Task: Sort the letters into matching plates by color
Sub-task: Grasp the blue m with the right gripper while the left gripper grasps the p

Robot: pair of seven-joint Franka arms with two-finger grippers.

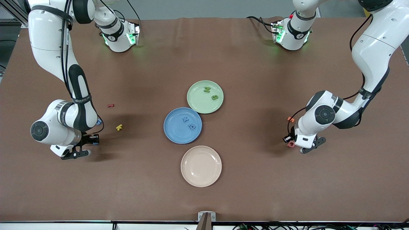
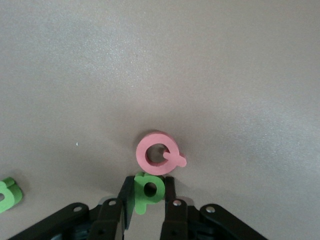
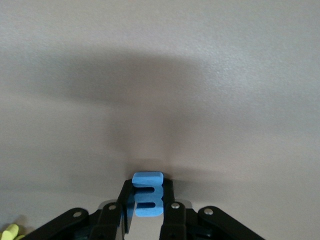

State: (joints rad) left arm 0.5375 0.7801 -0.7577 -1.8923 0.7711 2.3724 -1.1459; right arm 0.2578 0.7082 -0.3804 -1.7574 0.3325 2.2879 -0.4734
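Observation:
My left gripper is shut on a green letter P low at the table, touching a pink Q. It sits toward the left arm's end. Another green letter lies nearby. My right gripper is shut on a blue letter E low at the table toward the right arm's end. The blue plate holds two blue letters. The pale green plate holds two green letters. Another blue letter peeks out beside the right arm.
A cream plate lies nearer the front camera than the blue plate. A yellow K and a red letter lie near the right gripper. An orange letter and the pink Q lie by the left gripper.

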